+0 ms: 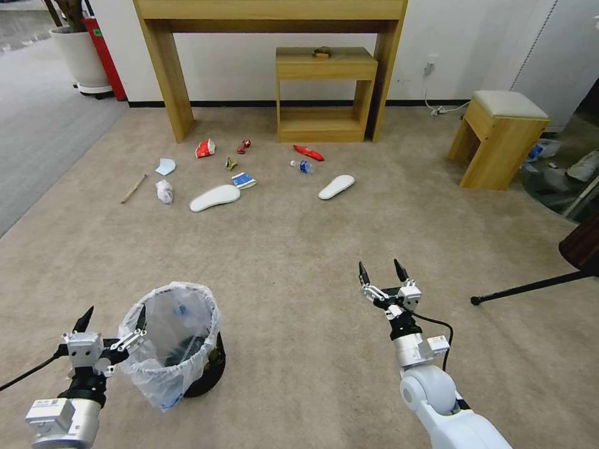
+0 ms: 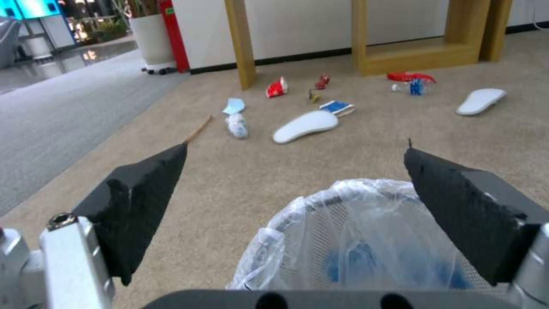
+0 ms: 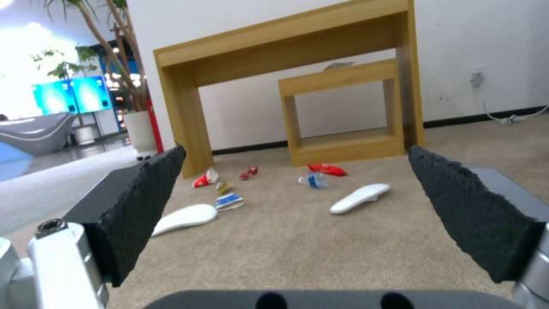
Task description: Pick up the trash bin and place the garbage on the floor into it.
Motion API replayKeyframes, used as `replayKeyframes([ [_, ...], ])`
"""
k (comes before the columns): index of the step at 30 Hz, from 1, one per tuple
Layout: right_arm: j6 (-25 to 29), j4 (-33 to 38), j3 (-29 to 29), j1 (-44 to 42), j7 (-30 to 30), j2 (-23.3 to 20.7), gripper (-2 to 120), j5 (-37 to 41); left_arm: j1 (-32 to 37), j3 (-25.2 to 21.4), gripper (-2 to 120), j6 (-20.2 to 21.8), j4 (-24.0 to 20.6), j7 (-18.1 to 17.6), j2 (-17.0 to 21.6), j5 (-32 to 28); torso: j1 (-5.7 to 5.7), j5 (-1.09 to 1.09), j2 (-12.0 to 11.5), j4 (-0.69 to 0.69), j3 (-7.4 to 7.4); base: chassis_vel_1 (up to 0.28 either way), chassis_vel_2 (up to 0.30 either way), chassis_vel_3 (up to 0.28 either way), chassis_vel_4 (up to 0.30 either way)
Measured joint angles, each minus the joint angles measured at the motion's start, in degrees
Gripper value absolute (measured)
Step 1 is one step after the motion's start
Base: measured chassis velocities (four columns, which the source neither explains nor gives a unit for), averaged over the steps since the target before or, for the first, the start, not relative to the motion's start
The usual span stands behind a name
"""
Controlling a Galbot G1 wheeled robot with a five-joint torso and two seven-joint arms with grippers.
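From the head view, the left gripper (image 1: 111, 318) is sitting wide open at the rim of the trash bin (image 1: 171, 340) on the floor (image 1: 299, 249), likely to grab it. In the left wrist view, its fingers (image 2: 143, 201) are holding nothing, with the garbage (image 2: 306, 125) lying well ahead. In the right wrist view, the right gripper (image 3: 297, 206) is waiting wide open and empty.

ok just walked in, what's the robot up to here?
Floor cleanup, early stage. The left gripper is open at the near rim of the trash bin, one finger at the bag, not yet closed on it. The bin stands on the beige carpet. The right gripper is open, held over bare carpet. The garbage is still scattered ahead by the wooden table: red cup, carton, bottle, two slippers, crumpled paper, mask, stick.
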Motion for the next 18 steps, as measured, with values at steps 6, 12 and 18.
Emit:
replayKeyframes([
  [6, 0.4, -0.8, 0.0, 0.3, 0.1, 0.2, 100, -0.4, -0.5, 0.2, 100, -0.3, 0.4, -0.1, -0.1, 0.2, 0.00, 0.00, 0.0, 0.00, 0.00, 0.000, 0.000, 0.000, 0.000],
  [12, 0.5, -1.0, 0.0, 0.4, 0.1, 0.3, 100, -0.4, -0.7, 0.2, 100, -0.8, 0.7, 0.4, -0.2, 0.5, 0.00, 0.00, 0.0, 0.00, 0.00, 0.000, 0.000, 0.000, 0.000],
  [18, 0.5, -1.0, 0.0, 0.5, 0.2, 0.0, 100, -0.4, -0.6, 0.0, 100, -1.8, 0.9, 0.7, -0.4, 1.1, 0.00, 0.00, 0.0, 0.00, 0.00, 0.000, 0.000, 0.000, 0.000],
])
